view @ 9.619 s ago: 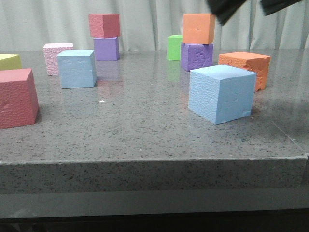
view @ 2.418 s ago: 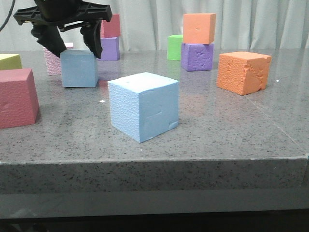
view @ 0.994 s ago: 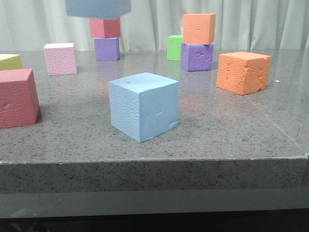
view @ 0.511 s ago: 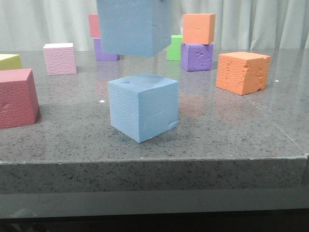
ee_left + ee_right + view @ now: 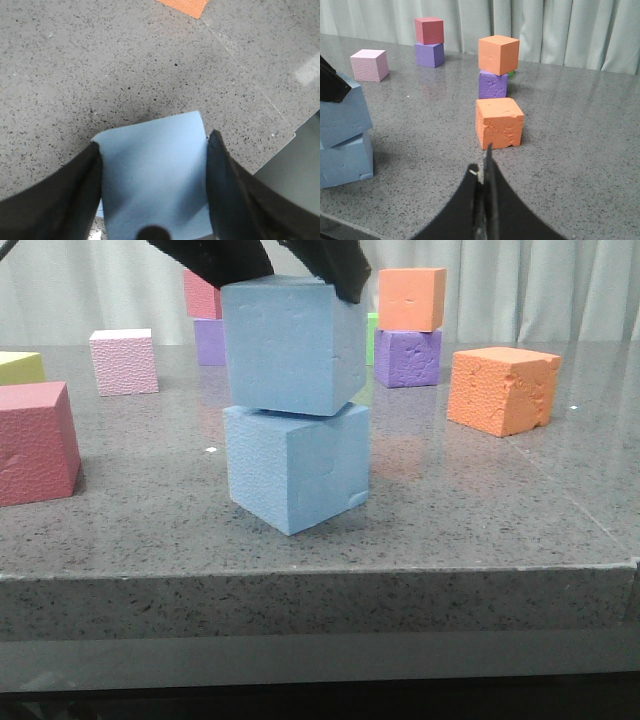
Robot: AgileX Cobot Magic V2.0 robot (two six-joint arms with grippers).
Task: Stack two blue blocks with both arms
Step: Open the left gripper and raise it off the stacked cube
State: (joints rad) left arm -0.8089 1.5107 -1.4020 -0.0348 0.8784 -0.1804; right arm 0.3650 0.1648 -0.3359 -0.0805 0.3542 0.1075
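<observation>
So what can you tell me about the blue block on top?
The top blue block is a light sky-blue cube that looks like foam, with pebbled faces. It sits a little tilted and twisted on the bottom blue block, resting on its top. The left claw grips it from above, one black finger on each side.

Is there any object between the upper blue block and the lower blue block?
Nothing visible. The upper blue block, held by the left hand, sits tilted directly on the lower blue block.
</observation>
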